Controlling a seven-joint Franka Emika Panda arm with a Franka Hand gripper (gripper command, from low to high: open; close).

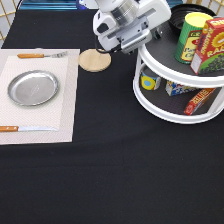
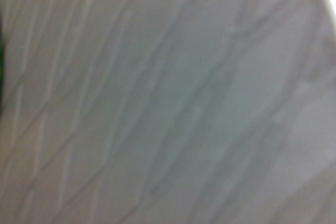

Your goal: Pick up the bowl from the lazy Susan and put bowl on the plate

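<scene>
The gripper [image 1: 159, 31] is sitting at the exterior view's top, over the upper tier of the lazy Susan [image 1: 150, 97], right beside the black bowl [image 1: 181, 19]; whether it is gripping anything or hanging loose I cannot tell, since the white hand is blocking that spot. The bowl is resting on the top shelf, toward the exterior view's top, just behind a yellow-green can [image 1: 191, 35] and a red raisin box [image 1: 209, 44]. Small boxes are standing on the lower shelf. The plate [image 1: 32, 88] is lying bare on a pale placemat [image 1: 65, 100] at the exterior view's left, well apart from the turntable, with a wooden coaster [image 1: 95, 60] lying between them. The wrist view is showing only a blurry grey surface
</scene>
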